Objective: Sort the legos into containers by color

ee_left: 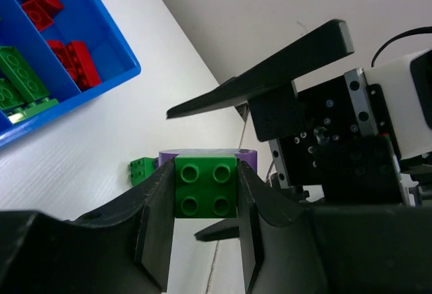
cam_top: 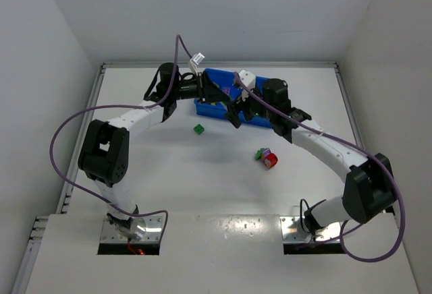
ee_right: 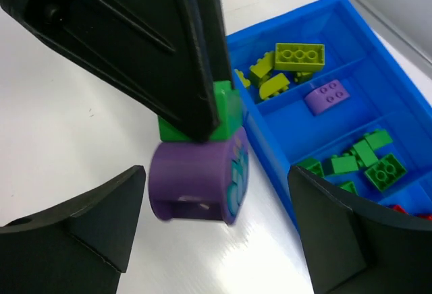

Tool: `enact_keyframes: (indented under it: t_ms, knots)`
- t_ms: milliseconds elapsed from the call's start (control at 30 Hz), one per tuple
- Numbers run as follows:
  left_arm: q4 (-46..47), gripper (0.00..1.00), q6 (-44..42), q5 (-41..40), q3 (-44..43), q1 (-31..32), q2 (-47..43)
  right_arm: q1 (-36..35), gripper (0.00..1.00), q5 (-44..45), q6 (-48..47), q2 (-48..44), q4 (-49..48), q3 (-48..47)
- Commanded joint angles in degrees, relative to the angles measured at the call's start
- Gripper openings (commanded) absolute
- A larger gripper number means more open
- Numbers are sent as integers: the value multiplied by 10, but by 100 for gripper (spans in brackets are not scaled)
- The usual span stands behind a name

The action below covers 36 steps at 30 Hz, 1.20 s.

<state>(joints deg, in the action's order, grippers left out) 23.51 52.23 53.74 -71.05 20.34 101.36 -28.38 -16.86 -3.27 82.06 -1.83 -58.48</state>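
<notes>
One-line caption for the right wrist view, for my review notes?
Left fingers grip a green brick joined to a purple round piece, between the open right fingers, near the blue tray.

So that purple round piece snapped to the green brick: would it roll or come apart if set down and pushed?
Likely rigid, light plastic: the left gripper pinches only the green brick and the purple round piece hangs on. Its curved side could probably roll if laid down; the square brick should check that.
</notes>
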Motion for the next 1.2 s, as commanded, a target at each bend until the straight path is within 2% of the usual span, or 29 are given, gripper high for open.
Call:
enact_keyframes:
  t_ms: [0,33,67,133,167,300,400,500,700,767,900,1067,1167]
  knots:
    - [14,0,10,15,-1,4,-9,-11,85,-3,-8,20,-27,-30]
    - [14,0,10,15,-7,4,-9,-12,81,2,-8,20,-27,-30]
    - [14,0,10,20,-7,4,-9,-12,62,3,-14,20,-33,-30]
    - [14,0,10,20,-7,4,-14,-12,40,3,-19,25,-33,-30]
    - [14,0,3,20,-2,4,-14,-12,23,3,-26,25,-33,-23]
    - [3,0,-14,4,-1,-2,-20,-12,2,15,-46,-10,-33,5]
    - [-9,0,-33,-11,-19,-14,-14,-4,0,32,-46,-44,-13,35]
    - [-35,0,-55,-27,-75,-20,22,-4,0,59,-46,-110,19,80]
    - [-109,0,-101,-73,-233,-2,130,4,0,102,-33,-227,118,126]
    - [-132,0,-125,-79,-292,19,176,34,0,118,-20,-241,139,126]
    - [-181,3,-163,-119,-356,55,238,89,0,188,19,-248,147,115]
    - [-211,7,-194,-170,-435,86,310,146,0,168,64,-230,162,79]
    - [-217,17,-194,-183,-443,91,340,166,0,146,76,-230,176,58]
